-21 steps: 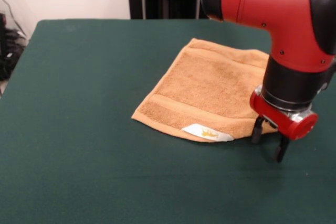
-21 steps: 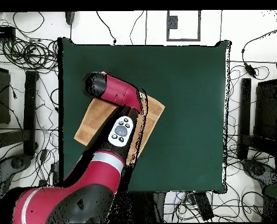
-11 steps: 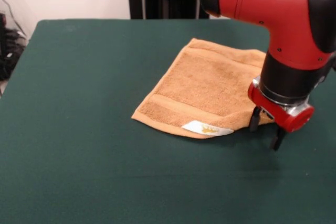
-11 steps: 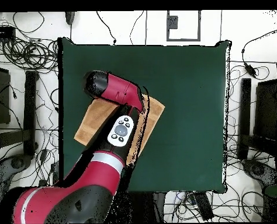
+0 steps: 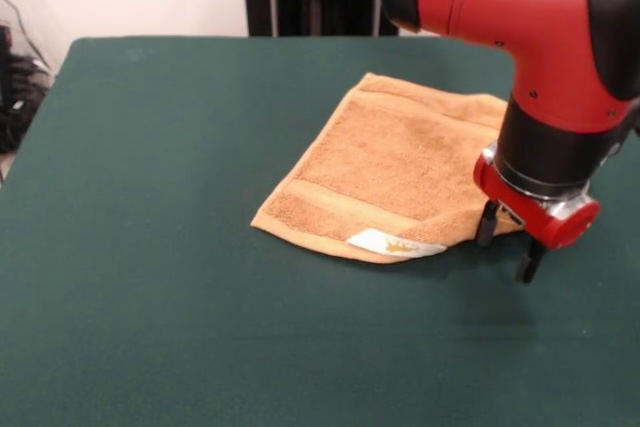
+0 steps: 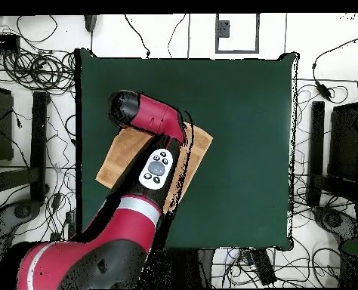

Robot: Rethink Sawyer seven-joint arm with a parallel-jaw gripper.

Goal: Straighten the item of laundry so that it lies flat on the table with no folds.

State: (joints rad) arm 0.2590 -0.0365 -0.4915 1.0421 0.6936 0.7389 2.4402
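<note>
Table (image 5: 150,327): dark green felt-like top. The near half is bare cloth, and no bin, tray or other container shows in either view.

Gripper (image 5: 507,245): near right in the front view, at the towel's near right corner. Two dark fingers (image 5: 487,224) are spread, pinching nothing. The left finger stands at or just over the towel's edge; the right one hangs over bare green. Whether the tips touch the table cannot be told. In the overhead view the arm (image 6: 148,121) hides the gripper.

Towel (image 5: 400,167): tan-orange terry, right of centre, middle distance, set askew to the table's edges. A white label (image 5: 395,243) with a yellow mark lies face up along the near edge, which looks turned over or doubled there. A border band crosses just behind it. The far corner lies flat toward the far right; the right corner is hidden behind the arm.

Step in hand, as judged: taking hold of the near right corner to pull out the fold.
- Keep low until one finger slides under the hem and catches only the top layer.
- Close firmly on the corner itself, not the band.
- Draw low and outward, toward the near right, so the cloth unrolls rather than drags.

Beyond the table: black stand, pale wall.
</note>
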